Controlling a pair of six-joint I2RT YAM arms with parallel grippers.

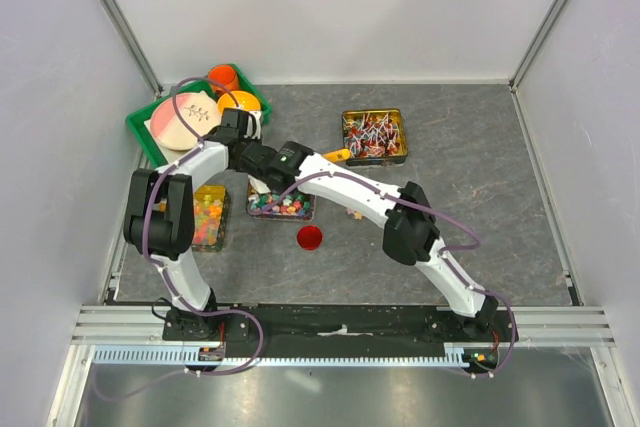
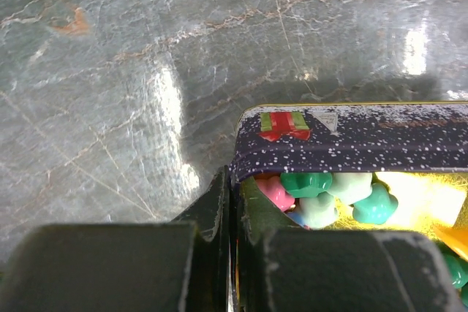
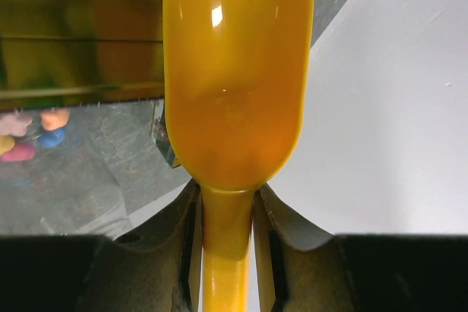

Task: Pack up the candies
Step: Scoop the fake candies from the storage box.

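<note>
Closest to the lens, the left hand [image 2: 232, 195] is clenched on the near wall of the candy tin [image 2: 365, 137], with one dark finger outside the speckled rim and the other inside. Just past that rim lie the candies [image 2: 322, 191], small knobbly pieces in green, pink and white, heaped on the tin's gold bottom.

From the right wrist camera, the right hand [image 3: 227, 206] is closed around the narrow handle of a yellow-orange scoop [image 3: 234, 71]. The glossy bowl points away from the fingers. A shiny gold surface sits behind the scoop on the left, and below it show a few pink, blue and orange pieces; I cannot tell whether those are real candies or a reflection.

From above, both arms reach toward the left-middle of the grey marbled counter [image 1: 480, 197], and their wrists crowd together over the far end of the candy tin. A tin of red, orange and yellow gummies [image 1: 224, 225] stands just to its left, and a red disc [image 1: 310, 237] lies near its right front corner. Well to the right is a tin of lollipops [image 1: 344, 137]. At the far left corner, a green tray [image 1: 143, 142] carries a plate [image 1: 180, 119], an orange cup [image 1: 222, 77] and an orange bowl [image 1: 240, 102].
</note>
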